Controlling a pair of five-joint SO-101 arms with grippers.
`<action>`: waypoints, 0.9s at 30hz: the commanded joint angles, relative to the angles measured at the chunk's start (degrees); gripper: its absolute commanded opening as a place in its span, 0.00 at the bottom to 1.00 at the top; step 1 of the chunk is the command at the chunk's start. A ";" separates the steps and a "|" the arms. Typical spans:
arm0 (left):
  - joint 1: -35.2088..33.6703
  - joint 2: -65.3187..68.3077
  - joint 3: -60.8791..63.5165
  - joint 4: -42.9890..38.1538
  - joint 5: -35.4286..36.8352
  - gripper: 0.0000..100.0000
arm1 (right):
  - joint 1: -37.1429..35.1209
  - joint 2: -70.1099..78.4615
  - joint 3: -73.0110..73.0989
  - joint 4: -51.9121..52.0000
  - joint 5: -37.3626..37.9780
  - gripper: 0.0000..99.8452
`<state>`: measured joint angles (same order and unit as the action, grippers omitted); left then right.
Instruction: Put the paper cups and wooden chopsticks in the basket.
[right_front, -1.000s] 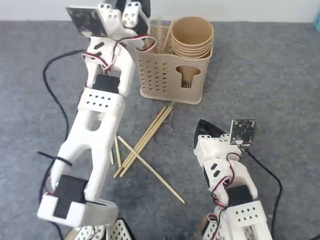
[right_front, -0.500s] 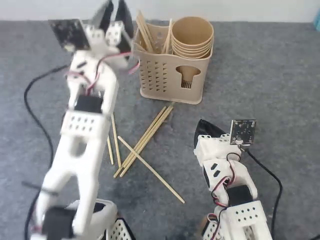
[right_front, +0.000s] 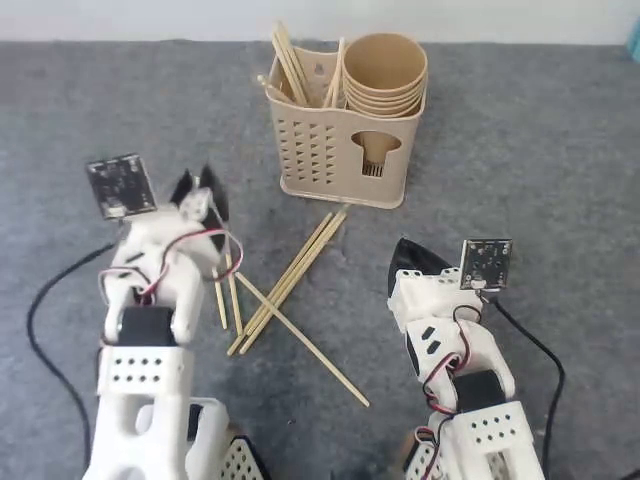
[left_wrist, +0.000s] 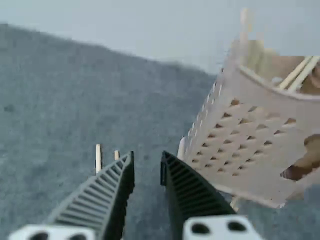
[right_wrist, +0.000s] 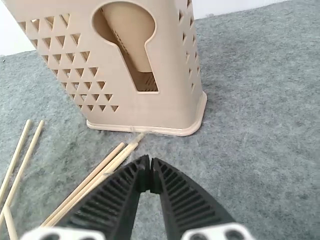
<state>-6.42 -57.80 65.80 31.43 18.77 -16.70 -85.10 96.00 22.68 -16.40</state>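
Observation:
The beige perforated basket (right_front: 330, 150) stands at the back centre, with a stack of paper cups (right_front: 385, 70) in its right part and several wooden chopsticks (right_front: 290, 62) leaning in its left part. More chopsticks (right_front: 290, 280) lie loose on the grey mat in front of it. My left gripper (right_front: 198, 188) is well above the mat, by the far ends of the two left sticks, open and empty; its wrist view shows the gripper (left_wrist: 147, 161), two stick ends (left_wrist: 98, 156) and the basket (left_wrist: 250, 140). My right gripper (right_front: 408, 256) rests shut and empty in front of the basket (right_wrist: 135, 95), beside chopsticks (right_wrist: 95, 180).
One long chopstick (right_front: 305, 342) lies diagonally across the mat between the two arms. Two short ones (right_front: 232, 290) lie close to the left arm. A black cable (right_front: 45, 300) loops at the left. Bare grey mat (right_front: 540, 180) extends right of the basket.
My left arm has drawn back from over the basket and come partway down towards the mat, by the far ends of the two left sticks. Chopsticks it held now stand in the basket. The right arm kept still.

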 joint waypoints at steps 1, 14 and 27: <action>-0.53 2.29 0.92 4.40 -0.79 0.09 | 0.31 -1.10 0.88 0.31 0.70 0.01; -8.09 34.73 -14.99 4.75 -0.70 0.09 | 0.31 -1.10 0.88 1.45 0.62 0.01; -9.41 70.07 -40.04 4.66 -0.70 0.09 | 0.31 -1.10 0.88 1.45 0.79 0.01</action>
<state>-15.65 6.37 35.38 35.74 18.77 -16.70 -85.10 96.00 23.82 -16.40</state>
